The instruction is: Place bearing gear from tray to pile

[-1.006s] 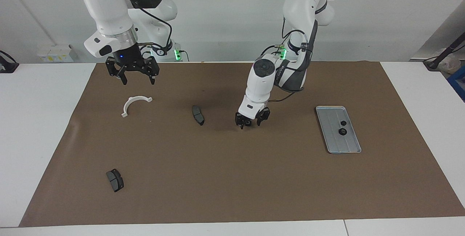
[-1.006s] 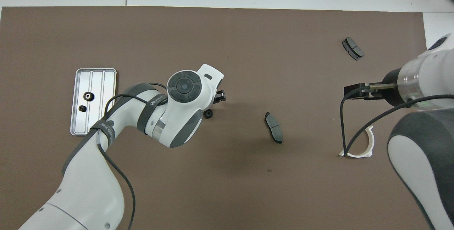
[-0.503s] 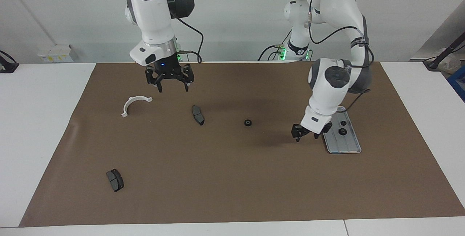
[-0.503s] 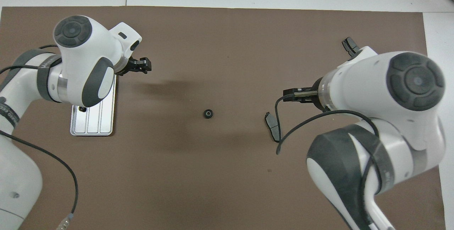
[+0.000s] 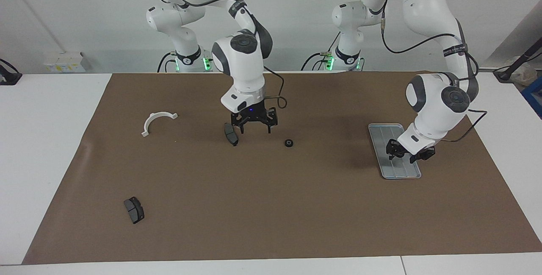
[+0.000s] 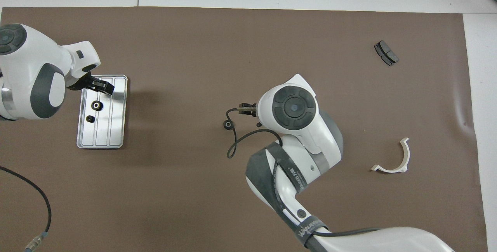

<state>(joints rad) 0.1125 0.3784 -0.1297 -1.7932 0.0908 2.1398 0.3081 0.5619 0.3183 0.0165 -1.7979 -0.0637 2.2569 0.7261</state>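
Where the facing view shows the tray (image 5: 383, 133), toward the left arm's end of the brown mat (image 5: 271, 207), the left gripper (image 5: 410, 154) hangs low over it; its fingers grip nothing; whether they touch the tray cannot be told from here. One bearing gear (image 5: 289, 143) lies loose on the mat near the table's middle. Just beside it, toward the right arm's end, the right gripper (image 5: 254, 127) hovers with fingers spread wide, holding nothing; a dark brake pad (image 5: 230, 134) lies just beside its fingers. White bracket (image 5: 157, 121) sits well apart toward the right arm's end; second brake pad (image 5: 134, 209) lies farther from the robots, near the mat's corner.

Overhead view: left gripper (image 6: 101, 86) sits above the tray (image 6: 116, 127) at the end farther from the robots. Two dark gears rest on the tray, the larger toothed gear (image 6: 96, 105) just beside the fingers, the smaller gear (image 6: 90, 119) nearer the robots. Fingers appear clear of both, mostly open, though whether they are moving cannot be judged. Loose gear (image 6: 227, 124) lies mid-mat; right gripper (image 6: 245, 109) is mostly hidden by its own wrist. Bracket (image 6: 395, 159) and second pad (image 6: 386, 53) lie toward the right arm's end.
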